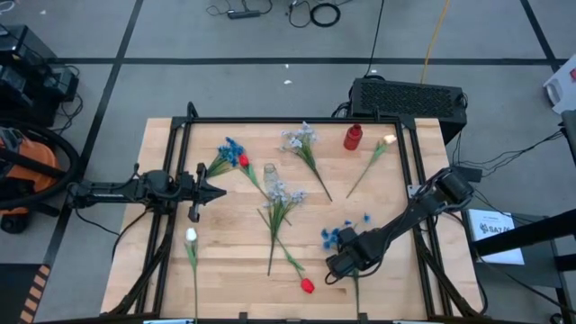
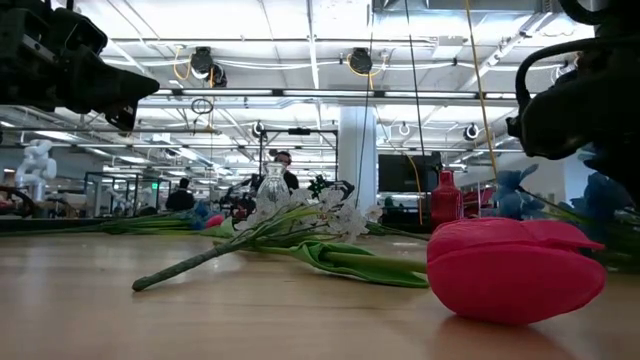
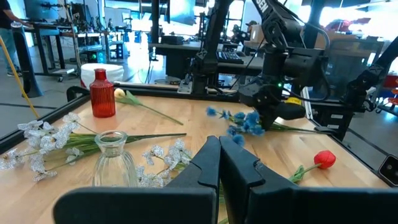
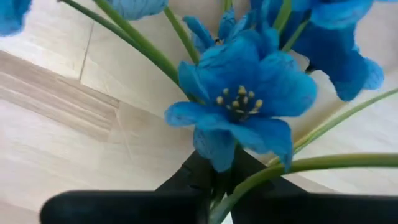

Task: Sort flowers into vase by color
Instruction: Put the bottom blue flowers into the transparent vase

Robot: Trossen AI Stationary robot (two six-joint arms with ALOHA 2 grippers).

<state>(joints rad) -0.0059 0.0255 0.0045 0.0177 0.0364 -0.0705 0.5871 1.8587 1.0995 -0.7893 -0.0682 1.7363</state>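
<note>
Now right end effector (image 1: 339, 262) around blue flower (image 4: 239, 106)

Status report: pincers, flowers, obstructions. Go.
Right pincer shut on blue flower stem, near table edge. Left pincer shut, empty, waiting left side. Glass vase and red vase empty. Nothing seen blocking.

Overhead, my table (image 1: 162, 270) is evenly and brightly lit; shadows under the flowers are faint and short. At table height, ceiling strip lights (image 2: 300, 40) glare white and wash out the hall behind; the red tulip (image 2: 510, 268) near the lens is soft, and the tabletop's near edge is blurred. From my left wrist, bright windows (image 3: 168, 12) bloom at the rear, while my own fingers (image 3: 208, 168) sit dark and unsharp. From my right wrist, the blue flower (image 4: 239, 102) fills the picture, petals slightly soft, lit evenly.
</note>
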